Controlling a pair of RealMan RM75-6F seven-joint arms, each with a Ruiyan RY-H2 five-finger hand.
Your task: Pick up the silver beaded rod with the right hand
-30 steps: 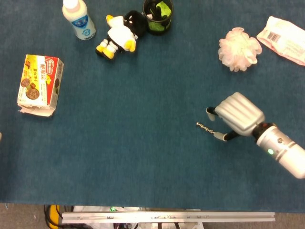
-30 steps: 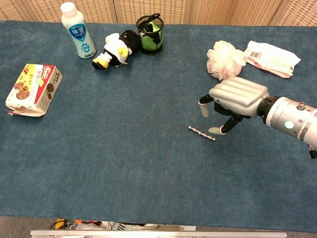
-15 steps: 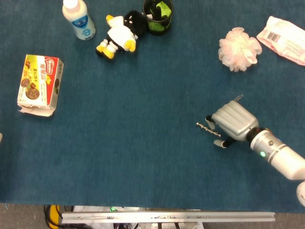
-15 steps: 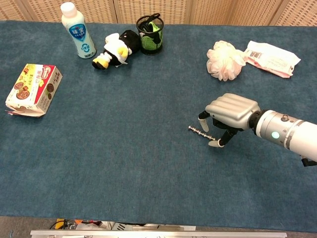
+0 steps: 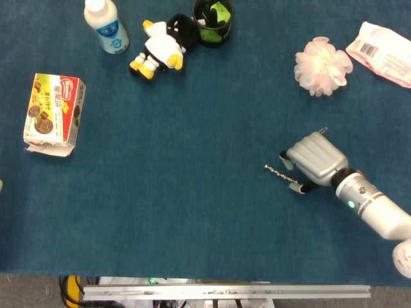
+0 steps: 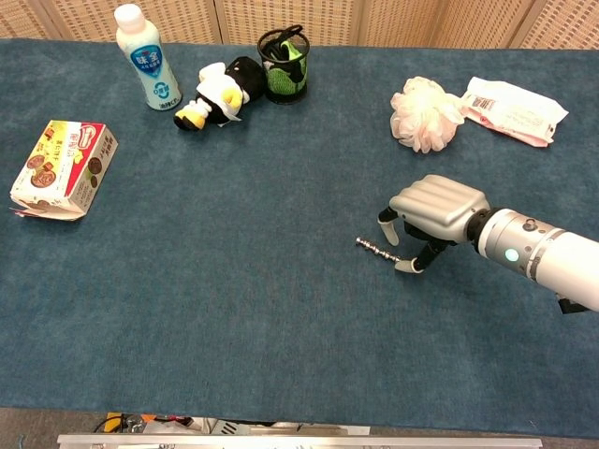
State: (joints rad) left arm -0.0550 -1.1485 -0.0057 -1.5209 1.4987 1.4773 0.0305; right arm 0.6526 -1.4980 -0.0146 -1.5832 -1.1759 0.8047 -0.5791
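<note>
Silver beaded rod [image 6: 379, 251] lies flat on the blue table [image 6: 281, 309], right of centre, a bit toward the near edge, well apart from everything else. Right hand [image 6: 426, 217] sits over the rod's right end, palm down, fingers curled downward with tips at or just above the cloth on either side of that end. One fingertip [image 6: 405, 266] looks to be touching or just beside the rod tip; can't tell if it's actually pinched. Head view shows the same: right hand [image 5: 313, 165] at the rod's [image 5: 277, 171] right end, most of the rod sticking out bare to the left

Progress: reach looks done, hand in place for the grasp. Rod looks not yet lifted, lying on the cloth. Left to do: close firmly on it and raise it clear

Left hand not seen in either view. Far-edge clutter, bottle [image 6: 147, 56], plush penguin [image 6: 217, 92], pink pouf [image 6: 427, 114], is out of the way
</note>
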